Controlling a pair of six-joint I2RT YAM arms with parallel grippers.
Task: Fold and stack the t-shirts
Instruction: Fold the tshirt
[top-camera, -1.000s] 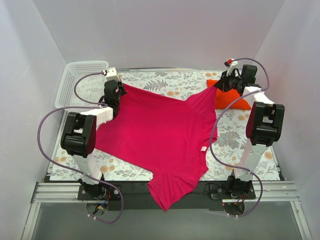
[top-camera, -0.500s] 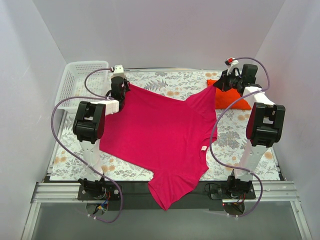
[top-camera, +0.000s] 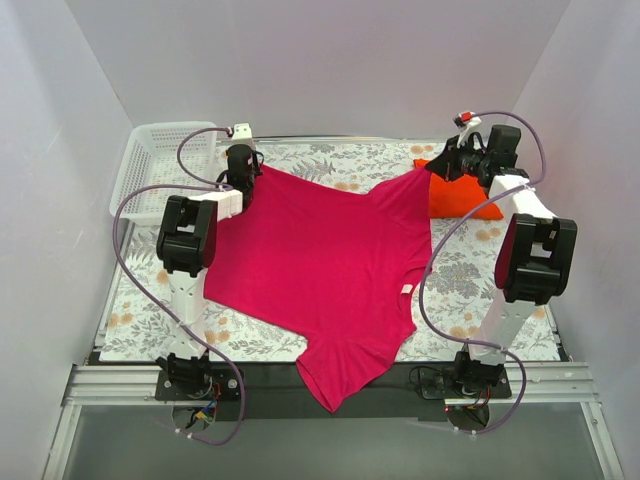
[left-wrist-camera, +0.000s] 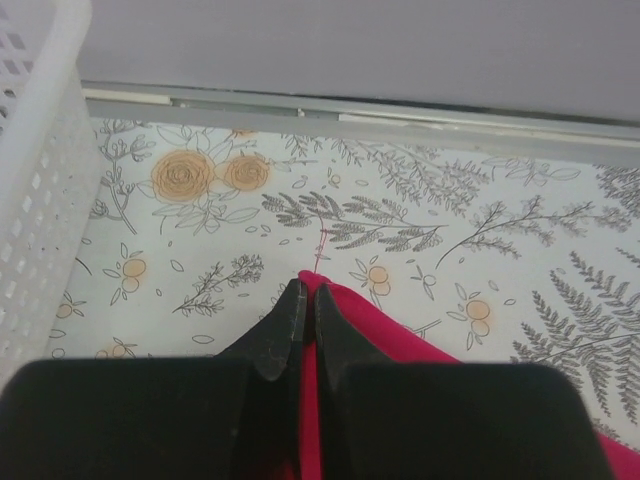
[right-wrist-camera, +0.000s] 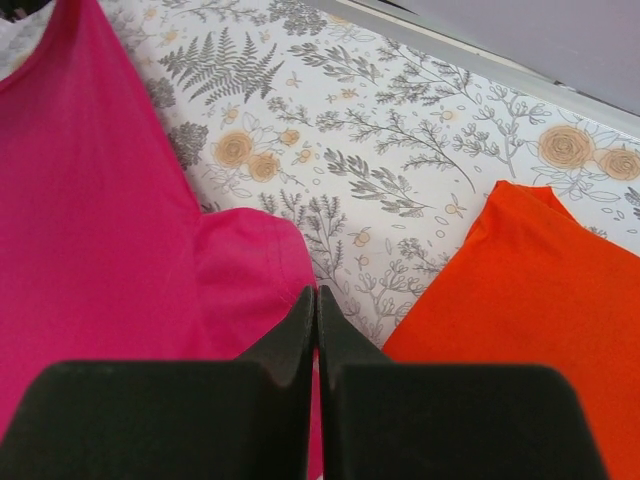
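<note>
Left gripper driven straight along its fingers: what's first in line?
Probably the floral tablecloth just beyond the magenta t-shirt corner the left gripper pinches; depth unclear. The white basket lies off-line.

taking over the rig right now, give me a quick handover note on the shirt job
Left gripper: shut on the far-left corner of the pink t-shirt.
Right gripper: shut on the pink t-shirt's far-right corner, beside the orange t-shirt.
Pink t-shirt: stretched open across the floral table, one end hanging over the near edge.
Orange t-shirt: compact bundle at the far right, apparently folded.
White basket: far left, nothing visible inside.
Done: orange t-shirt looks folded.
Left: fold the pink t-shirt, then stack the two.
</note>
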